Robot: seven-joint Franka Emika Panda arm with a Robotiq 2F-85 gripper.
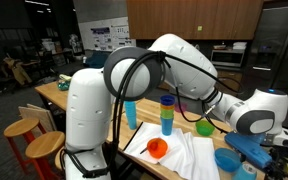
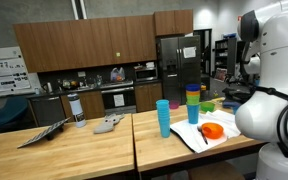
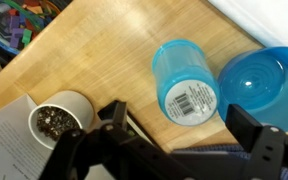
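The fingers [image 3: 112, 118] stand wide apart and hold nothing. They hang over the cup [image 3: 187, 85], which sits in the gap between them without touching either one. The cup is blue. Its bottom, with a barcode label, faces the wrist camera, and I cannot tell whether it lies on its side or stands upturned. It rests on bare wood of the worktop [image 3: 104, 55].

A blue bowl [image 3: 256, 80] sits just beside the cup, close by one finger, so that side is the crowded one. Beyond the other finger a white pot [image 3: 82, 102] of dark grains stands on the corner of a paper [image 3: 6, 130], apart from the cup. Coloured pieces [image 3: 24, 18] lie at the far corner of the wrist view, and a white cloth [image 3: 269, 12] reaches in past the bowl.

In an exterior view the arm [image 1: 174, 60] bends over the worktop's end. A stack of cups [image 1: 167, 113], a green bowl [image 1: 204, 127] and an orange bowl [image 1: 157, 149] stand further along, well apart from the fingers.
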